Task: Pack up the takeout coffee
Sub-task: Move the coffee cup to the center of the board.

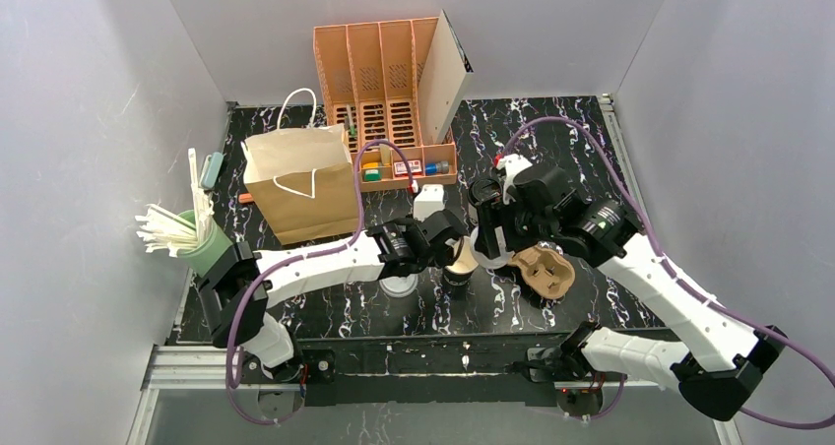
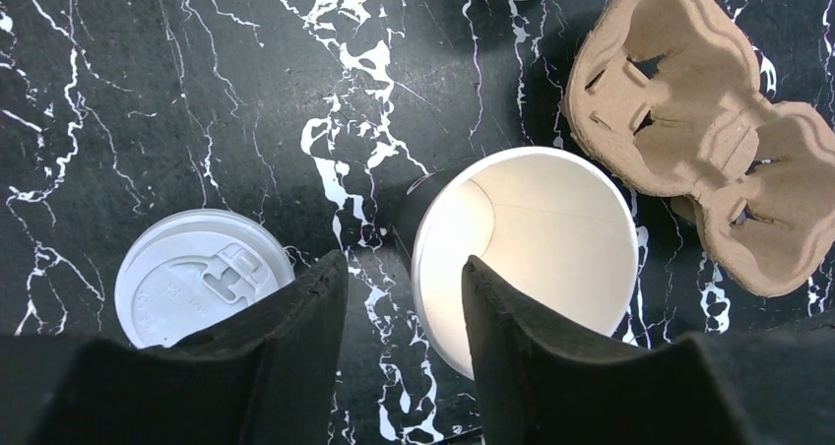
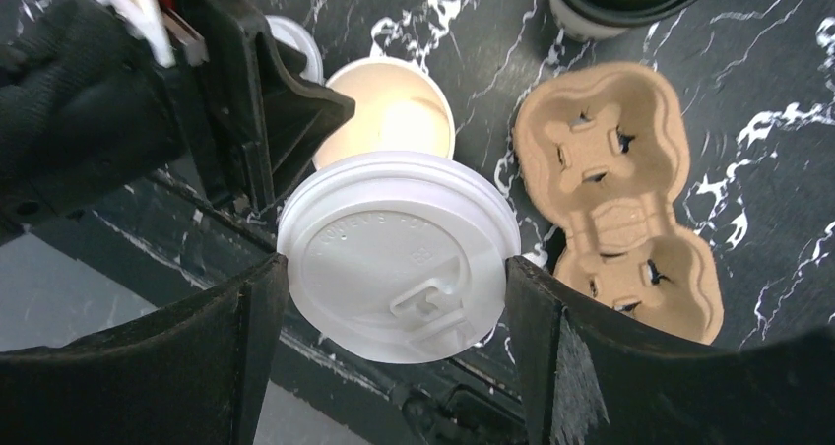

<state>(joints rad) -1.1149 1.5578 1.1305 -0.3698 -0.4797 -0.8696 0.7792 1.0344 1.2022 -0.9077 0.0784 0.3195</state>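
Left wrist view: paper cup [image 2: 551, 238] upright on surface, lidless; left end effector [image 2: 404, 268] open, jaws astride cup's 9 o'clock rim, not pinching. Cup light, thin-walled, crushable; grip low round body, gently. Right wrist view alone shows right end effector [image 3: 394, 268] clamped on white lid [image 3: 374, 228] near cup. Top view adds paper bag [image 1: 300, 184] at 10 o'clock.

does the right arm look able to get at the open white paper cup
Probably yes: the left tool straddles the rim of the white paper cup, and the right tool grips a white plastic lid right beside the cup.
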